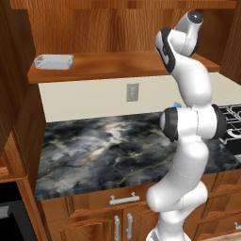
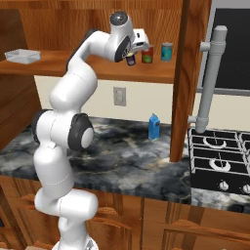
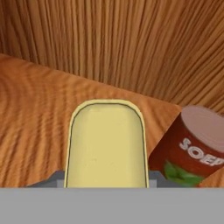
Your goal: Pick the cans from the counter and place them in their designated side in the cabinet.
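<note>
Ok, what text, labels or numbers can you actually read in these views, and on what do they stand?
"SOEP": white letters on the red can in the hand view, cut off at the picture's edge, so more may follow.
Blue carton on the counter: print too small to read.
Teal-blue can on the cabinet shelf: label too small to read.
Can with the yellow top in the hand: no text visible.
Stove knobs: no readable marks.

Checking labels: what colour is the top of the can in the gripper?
Pale yellow top, clearest in the hand view.
</note>
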